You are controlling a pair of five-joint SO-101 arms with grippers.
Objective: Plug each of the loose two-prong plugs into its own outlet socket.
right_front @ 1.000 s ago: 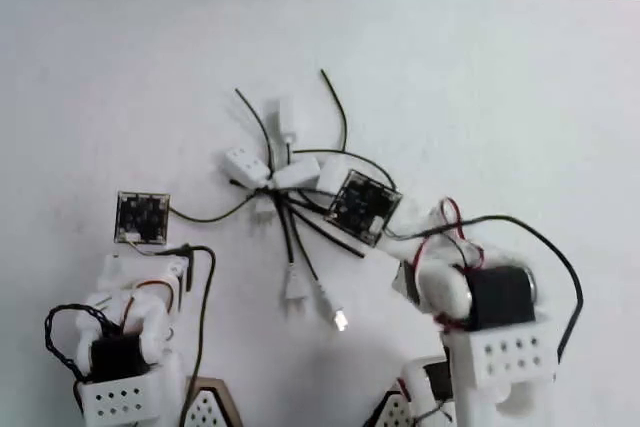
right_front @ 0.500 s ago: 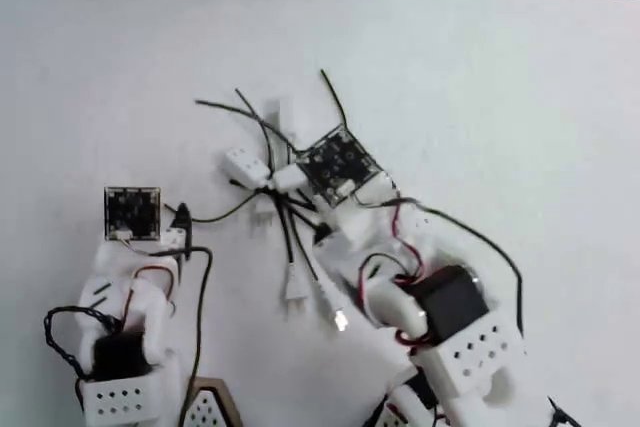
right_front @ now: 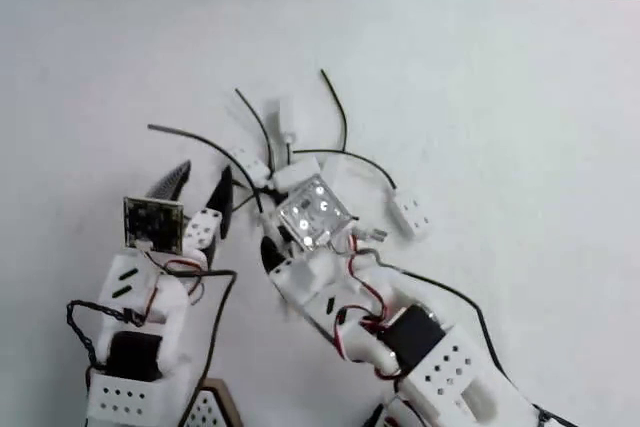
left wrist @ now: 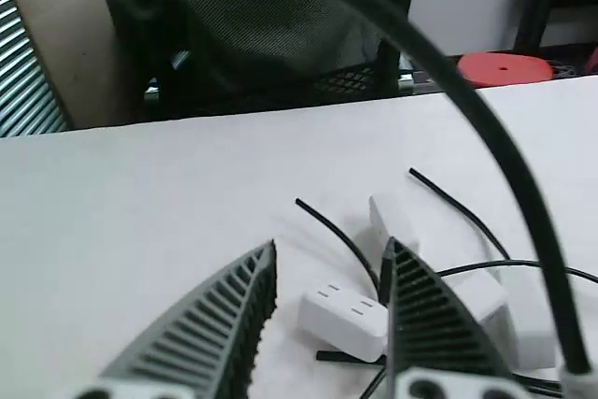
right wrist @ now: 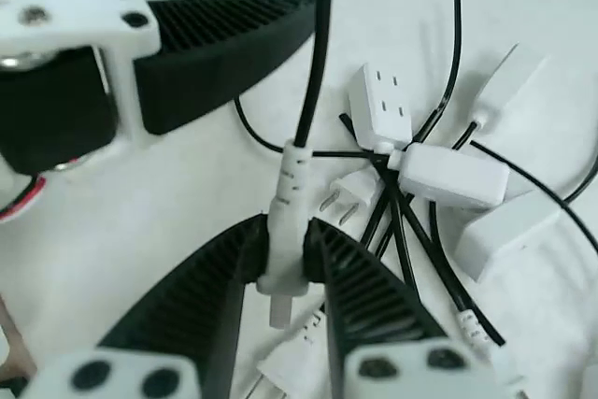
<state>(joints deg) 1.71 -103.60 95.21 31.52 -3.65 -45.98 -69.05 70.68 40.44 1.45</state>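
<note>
My right gripper [right wrist: 285,231] is shut on a white two-prong plug [right wrist: 284,263], whose black cable [right wrist: 318,53] rises steeply from it. In the high view this gripper [right_front: 270,250] sits at the front edge of the tangle of cables. My left gripper [left wrist: 331,248] is open and faces a white outlet socket [left wrist: 344,310] lying beyond its tips. From above, the left gripper [right_front: 207,171] is at the cluster's left side. A loose plug [right wrist: 338,203] with bare prongs lies beside another socket [right wrist: 383,105].
Several white sockets and black cables lie tangled mid-table [right_front: 290,172]. One socket [right_front: 411,213] lies apart to the right, another [right_front: 287,117] at the back. The held cable [left wrist: 467,109] crosses above the left gripper. The left arm's fingers [right wrist: 224,39] are close by.
The right arm swung left into the cluster and now holds a plug, its cable arcing up and left. The left gripper rose and opened toward the sockets. One socket came into view on the right.
</note>
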